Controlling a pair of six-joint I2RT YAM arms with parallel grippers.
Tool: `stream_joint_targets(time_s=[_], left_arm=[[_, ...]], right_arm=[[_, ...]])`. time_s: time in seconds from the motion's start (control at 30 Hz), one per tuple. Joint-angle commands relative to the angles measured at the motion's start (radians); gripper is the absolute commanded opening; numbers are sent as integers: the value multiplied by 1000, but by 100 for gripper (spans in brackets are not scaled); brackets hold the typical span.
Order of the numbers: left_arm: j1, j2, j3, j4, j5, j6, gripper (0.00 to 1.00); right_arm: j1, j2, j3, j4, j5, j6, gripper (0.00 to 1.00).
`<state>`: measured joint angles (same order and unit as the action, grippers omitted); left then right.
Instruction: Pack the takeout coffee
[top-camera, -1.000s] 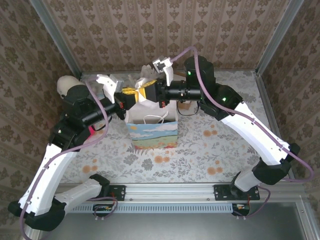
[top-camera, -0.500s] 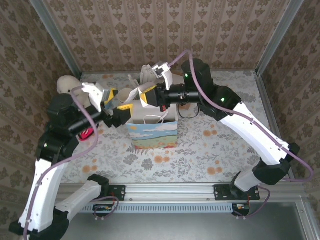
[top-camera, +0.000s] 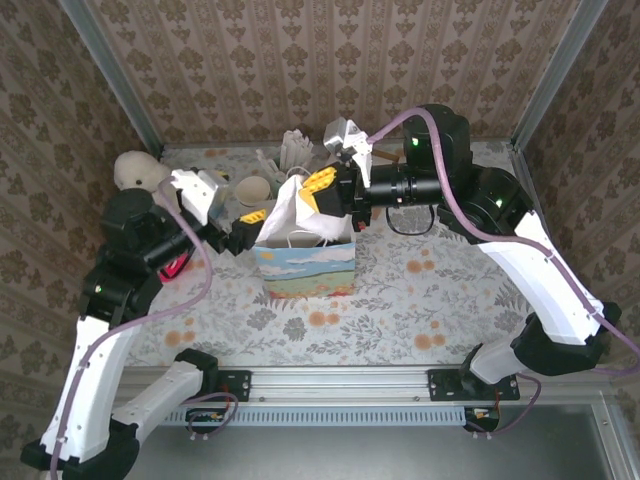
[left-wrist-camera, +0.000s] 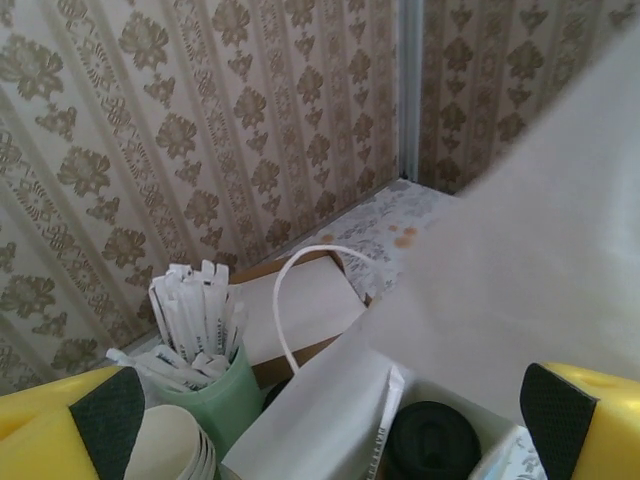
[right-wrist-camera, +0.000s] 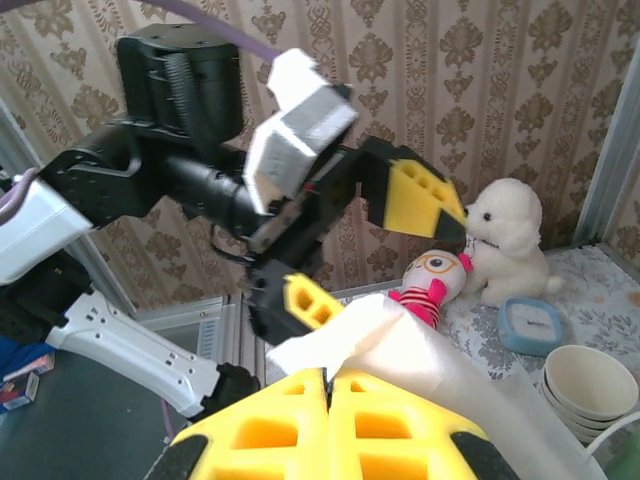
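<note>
We have the left gripper (left-wrist-camera: 333, 425) wide open, empty; the right gripper (right-wrist-camera: 328, 430) pinches the napkin (top-camera: 292, 212) above the bag (top-camera: 305, 272), coffee (left-wrist-camera: 432, 440) inside.

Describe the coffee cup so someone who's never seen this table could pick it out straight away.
Find the paper bag with the painted landscape front, standing on the table. Look inside its open top: the coffee cup sits there beside a slim white wrapped stick. Its round black lid sets it apart from the lidless cups outside.
</note>
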<state>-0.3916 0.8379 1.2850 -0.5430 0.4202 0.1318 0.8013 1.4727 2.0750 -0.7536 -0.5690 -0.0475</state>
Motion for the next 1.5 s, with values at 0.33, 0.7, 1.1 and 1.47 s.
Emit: stream_joint_targets(time_s=[0.33, 0.7, 1.1, 1.47], left_arm=[[5, 9, -78, 111, -17, -92, 100], [5, 111, -28, 146, -98, -172, 100], [9, 124, -51, 135, -156, -186, 100], [26, 84, -113, 62, -408, -241, 100]], right_arm=[[-4, 102, 31, 77, 150, 56, 0], [-3, 168, 171, 172, 28, 236, 0], [10, 203, 44, 202, 204, 221, 0], [108, 176, -174, 386, 526, 328, 0]])
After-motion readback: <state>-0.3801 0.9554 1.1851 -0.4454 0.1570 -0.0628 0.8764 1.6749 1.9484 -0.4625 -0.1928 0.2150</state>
